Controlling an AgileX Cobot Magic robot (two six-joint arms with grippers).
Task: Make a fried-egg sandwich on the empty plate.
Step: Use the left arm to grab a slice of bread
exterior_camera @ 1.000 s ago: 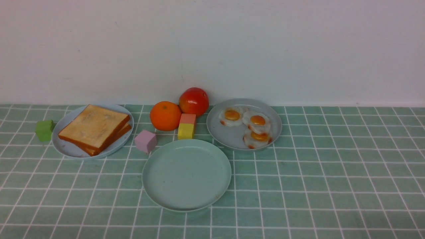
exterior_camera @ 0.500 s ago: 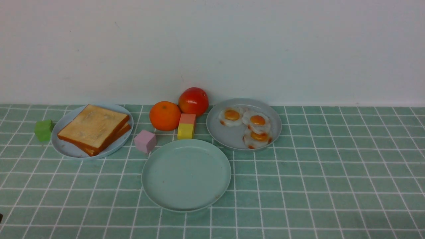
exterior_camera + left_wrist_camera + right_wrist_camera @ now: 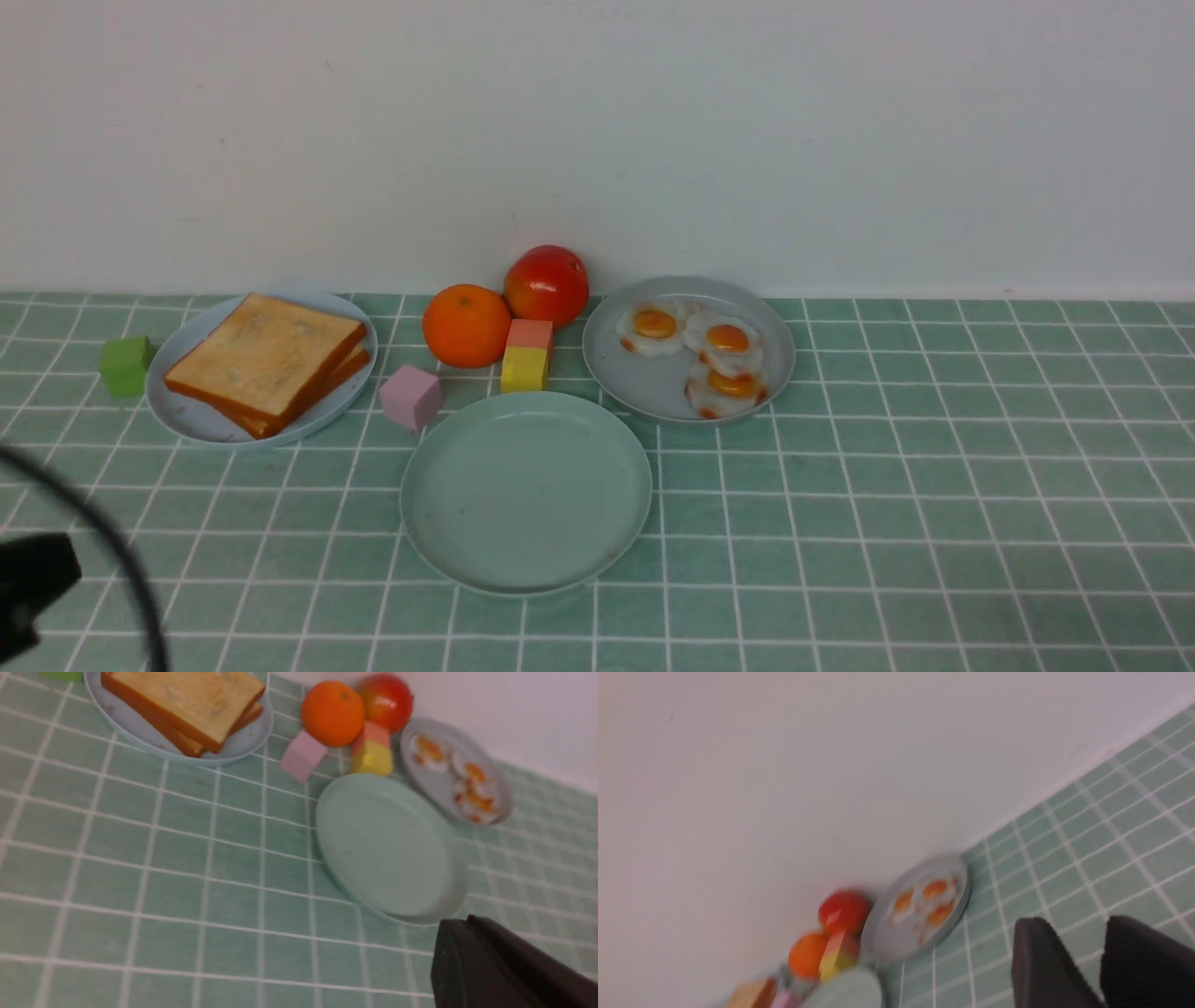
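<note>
Left claw [image 3: 467, 942] is clenched shut with nothing in it, high over the near left corner of the table [image 3: 934, 523]. Right claw [image 3: 1080, 926] has its jaws a bit apart and holds nothing. I think no step is done yet. The empty plate [image 3: 526, 492] sits bare in the middle of the table. The 2 toast slices [image 3: 266, 355] lie stacked on the light blue plate [image 3: 187, 420] near the back left. The 3 fried eggs [image 3: 727, 338] lie on the grey plate [image 3: 653, 383] by the back edge. Left to do: 1 toast, 1 egg, then the other toast on top.
</note>
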